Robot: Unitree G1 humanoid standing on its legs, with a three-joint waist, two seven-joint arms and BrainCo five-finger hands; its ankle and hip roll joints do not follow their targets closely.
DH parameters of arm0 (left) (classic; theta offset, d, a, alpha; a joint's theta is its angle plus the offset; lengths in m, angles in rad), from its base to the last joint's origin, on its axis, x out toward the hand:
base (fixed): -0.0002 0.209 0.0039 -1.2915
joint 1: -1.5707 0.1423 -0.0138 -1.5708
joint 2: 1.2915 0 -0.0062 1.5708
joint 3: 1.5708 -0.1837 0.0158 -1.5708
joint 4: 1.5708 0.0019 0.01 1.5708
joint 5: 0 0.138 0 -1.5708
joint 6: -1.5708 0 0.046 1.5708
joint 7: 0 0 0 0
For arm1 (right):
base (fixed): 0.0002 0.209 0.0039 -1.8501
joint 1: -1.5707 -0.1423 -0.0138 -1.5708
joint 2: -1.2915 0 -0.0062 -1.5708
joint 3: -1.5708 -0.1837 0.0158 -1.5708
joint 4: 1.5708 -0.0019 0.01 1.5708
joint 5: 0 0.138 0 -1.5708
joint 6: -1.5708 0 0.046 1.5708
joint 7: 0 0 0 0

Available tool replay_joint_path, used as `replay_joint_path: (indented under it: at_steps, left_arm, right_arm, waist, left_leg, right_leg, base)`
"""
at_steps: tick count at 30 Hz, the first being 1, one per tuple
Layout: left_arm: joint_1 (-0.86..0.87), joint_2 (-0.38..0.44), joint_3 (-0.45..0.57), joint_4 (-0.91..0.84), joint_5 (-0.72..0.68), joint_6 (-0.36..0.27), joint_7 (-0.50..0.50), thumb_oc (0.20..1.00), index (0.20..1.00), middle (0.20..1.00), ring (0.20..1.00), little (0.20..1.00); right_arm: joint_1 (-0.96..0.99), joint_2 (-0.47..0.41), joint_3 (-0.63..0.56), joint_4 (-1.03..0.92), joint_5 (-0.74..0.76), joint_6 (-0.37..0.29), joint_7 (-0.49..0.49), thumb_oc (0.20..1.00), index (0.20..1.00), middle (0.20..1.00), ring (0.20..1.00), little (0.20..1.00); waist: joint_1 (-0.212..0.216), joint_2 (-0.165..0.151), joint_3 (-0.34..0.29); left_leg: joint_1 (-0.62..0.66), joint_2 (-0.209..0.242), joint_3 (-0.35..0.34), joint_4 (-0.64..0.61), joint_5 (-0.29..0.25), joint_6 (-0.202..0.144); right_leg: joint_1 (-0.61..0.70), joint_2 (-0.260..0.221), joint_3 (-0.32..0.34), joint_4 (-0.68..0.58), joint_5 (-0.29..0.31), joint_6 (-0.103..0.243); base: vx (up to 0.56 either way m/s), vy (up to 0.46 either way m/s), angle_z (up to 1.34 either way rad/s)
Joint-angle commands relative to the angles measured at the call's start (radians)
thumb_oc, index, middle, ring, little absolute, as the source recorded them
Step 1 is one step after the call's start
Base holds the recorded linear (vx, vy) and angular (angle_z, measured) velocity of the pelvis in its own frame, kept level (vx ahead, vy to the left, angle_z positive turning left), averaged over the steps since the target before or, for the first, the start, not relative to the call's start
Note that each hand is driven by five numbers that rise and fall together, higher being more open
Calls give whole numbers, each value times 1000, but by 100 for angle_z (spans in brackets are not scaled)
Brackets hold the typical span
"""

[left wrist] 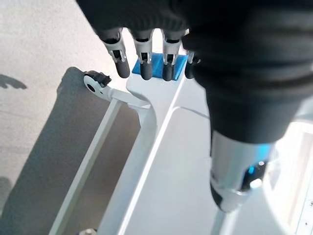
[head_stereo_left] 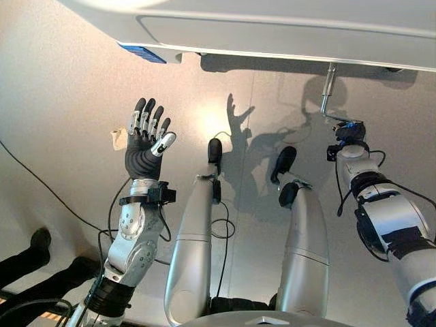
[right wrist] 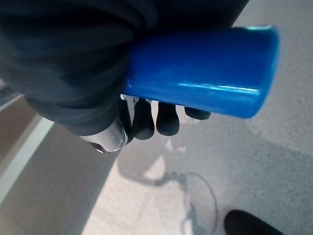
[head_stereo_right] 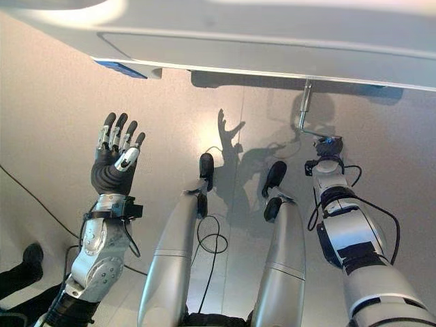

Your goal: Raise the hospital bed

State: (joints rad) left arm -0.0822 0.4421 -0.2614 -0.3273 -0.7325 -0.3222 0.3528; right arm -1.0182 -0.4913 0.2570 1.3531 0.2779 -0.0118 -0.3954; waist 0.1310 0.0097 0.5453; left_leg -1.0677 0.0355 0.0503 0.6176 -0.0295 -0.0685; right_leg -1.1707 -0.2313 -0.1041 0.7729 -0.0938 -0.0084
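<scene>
Hospital bed (head_stereo_left: 286, 30): pale grey-white frame edge spanning the top of the head views, above the grey floor (head_stereo_left: 61, 116). A blue label (head_stereo_left: 142, 53) sits on its underside toward the robot's left.

Crank (head_stereo_left: 328, 92): bent silver rod hanging from the bed's underside toward the robot's right, ending in a blue handle (right wrist: 200, 68).

Right hand (right wrist: 88, 63): at the lower end of the crank, fingers (right wrist: 166, 120) curled round the blue handle, whose glossy cylinder projects past the dark cover in the right wrist view. In the head views the hand (head_stereo_right: 329, 146) sits just to the right of the rod's bend.

Left hand (head_stereo_left: 144, 146): raised over the floor, well apart from the crank, below and near the bed edge; fingers straight and spread, holding nothing. In the left wrist view its dark fingertips (left wrist: 145, 68) point toward the blue label, with the white bed frame (left wrist: 161, 161) beyond.

Castor (left wrist: 95, 82): small dark wheel on a bracket of the frame, left wrist view.

Paper scrap (head_stereo_left: 119, 139): pale, on the floor just beside the left hand.

Person's shoes (head_stereo_left: 37, 242): dark, at the lower left edge of the left eye view.
</scene>
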Motion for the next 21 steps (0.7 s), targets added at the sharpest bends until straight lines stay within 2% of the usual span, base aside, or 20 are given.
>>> replay_joint_path:
  at_steps: [1, 5, 11, 21]
  left_arm:
    - [28, -42, -22, -125, 7, -59, -25, 1000, 1000, 1000, 1000, 1000]
    - [27, -41, -20, -128, 6, -60, -29, 1000, 1000, 1000, 1000, 1000]
    - [32, -40, -11, -124, 11, -58, -25, 1000, 1000, 1000, 1000, 1000]
    - [34, -43, 8, -120, 2, -69, -15, 1000, 1000, 1000, 1000, 1000]
  right_arm:
    - [10, -84, 70, 67, -56, 37, 19, 200, 200, 200, 200, 200]
    - [7, -85, 71, 71, -73, 40, 25, 200, 200, 200, 200, 200]
    - [2, -66, 82, 51, -82, 39, 31, 200, 200, 200, 200, 200]
    - [-10, 60, 129, 4, -121, 33, 56, 200, 200, 200, 200, 200]
  waist:
    - [11, 150, -25]
    - [17, 163, -25]
    - [17, 165, -25]
    - [20, 171, -25]
  left_leg:
    - [-81, -2, -13, -11, 62, -7]
    - [-109, -6, -16, 12, 59, -10]
    - [-144, -8, -14, 37, 53, -11]
    - [-174, -15, -10, 57, 52, -9]
  right_leg:
    - [-34, 16, -9, 92, 32, 105]
    - [-61, 12, -9, 117, 24, 101]
    - [-94, 14, -5, 135, 20, 96]
    - [-116, 6, -1, 144, 18, 93]
  base:
    - [0, 0, 0]
    - [5, -2, 4]
    - [3, 3, 2]
    - [0, 0, 0]
